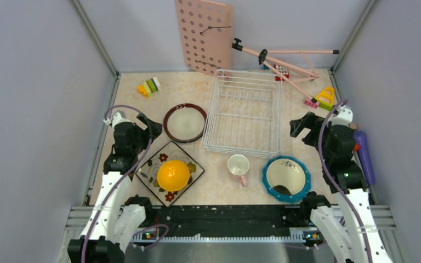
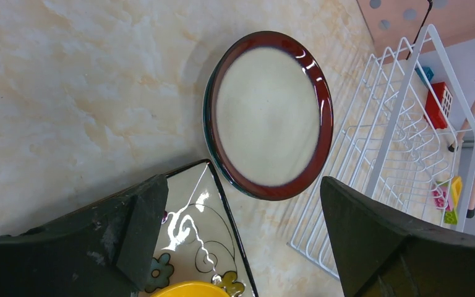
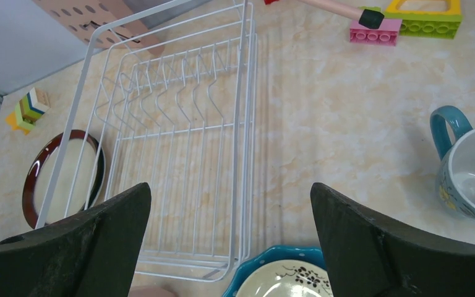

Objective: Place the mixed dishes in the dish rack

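Six dishes lie on the marbled table (image 1: 219,189), all of them outside the dish rack (image 1: 241,118), which stands at the centre toward the far side with its upright prongs in the far half.

The brown-rimmed round plate (image 1: 185,123) lies flat just left of the rack. Nearer and left of it, the square floral plate (image 1: 161,156) sits turned corner-on, with the yellow-orange bowl (image 1: 173,175) resting on its middle. The pink cup (image 1: 238,166) stands upright just near of the rack's near edge, its handle pointing toward the arms. To its right lies the teal dish (image 1: 307,176), cream inside with a dark patch at its near side. The small blue cup (image 3: 470,170) shows only in the right wrist view, upright on the table right of the rack, beyond the teal dish.

The left gripper (image 2: 242,185) hangs above the table with its jaws spread wide and nothing between them. In its wrist view the round plate and a corner of the floral plate lie below. The right gripper (image 3: 230,189) is likewise spread apart and empty, held above the table right of the rack and facing it.

A pink pegboard (image 1: 204,35) leans on the far wall. A pink tripod (image 1: 285,60) lies beside it, and toy blocks (image 1: 149,86) rest at the far left.
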